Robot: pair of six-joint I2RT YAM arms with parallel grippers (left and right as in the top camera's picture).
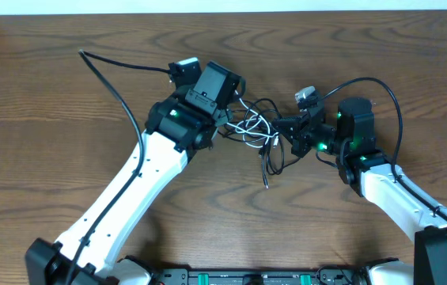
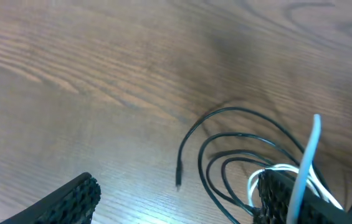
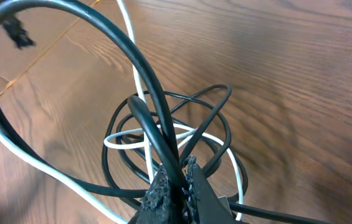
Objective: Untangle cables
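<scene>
**right gripper (image 3: 177,177) clamped on the black cord (image 3: 154,99), left gripper (image 1: 225,123) spread wide at the tangle (image 1: 253,127)**

your tangle lies on the wooden table (image 1: 65,158) between the two grippers, which flank it closely. the left gripper is on its left edge and the right gripper on its right edge.

your right gripper is clenched. in its wrist view the ribbed fingertips (image 3: 162,186) are pressed together with the black cord pinched between them. from the pinch the cord rises in one big arc over the tangle, while more black loops lie flat on the wood just beyond the fingertips. the white cord (image 3: 119,133) threads through those loops and also sweeps out in a long curve on the tangle's near left side. you cannot tell whether any white strand is caught in the pinch as well.

your left gripper is released. in its wrist view the two fingers (image 2: 76,196) stand far apart and nothing is gripped between them. one finger is clear of the tangle. the other sits right against it, with white strands bunched at its tip and a pale blurred strand running up past it. between the fingers you see bare wood, three nested black loops and a small plug end (image 2: 179,180) lying flat.

from overhead, one loose black tail (image 1: 267,178) runs out of the tangle toward the robot's base.
</scene>
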